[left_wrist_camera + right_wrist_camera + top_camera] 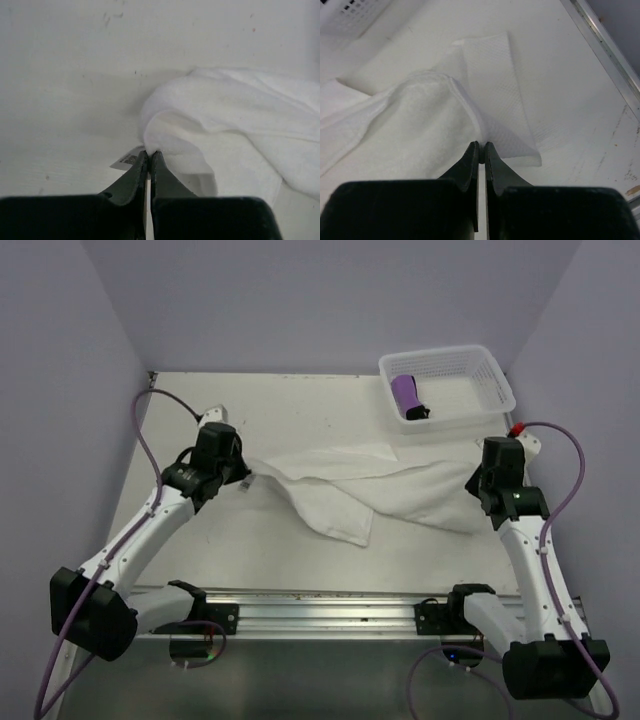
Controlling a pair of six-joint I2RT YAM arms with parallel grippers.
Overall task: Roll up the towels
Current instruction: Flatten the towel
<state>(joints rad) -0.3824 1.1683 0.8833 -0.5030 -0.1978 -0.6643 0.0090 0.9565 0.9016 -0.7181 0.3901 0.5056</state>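
Observation:
The large white towel [370, 485] lies crumpled across the middle of the table. My left gripper [243, 478] is shut on its left corner, next to a small label; in the left wrist view [150, 153] the cloth [225, 115] bunches just past the jaws. My right gripper [478, 492] is shut on the towel's right edge; in the right wrist view [481, 146] the cloth [420, 125] folds away from the tips. The small purple object with a black end lies in the basket.
A white perforated basket [490, 375] stands at the back right of the table and also shows in the right wrist view [350, 12]. A metal rail [330, 605] runs along the near edge. Lilac walls close in the table.

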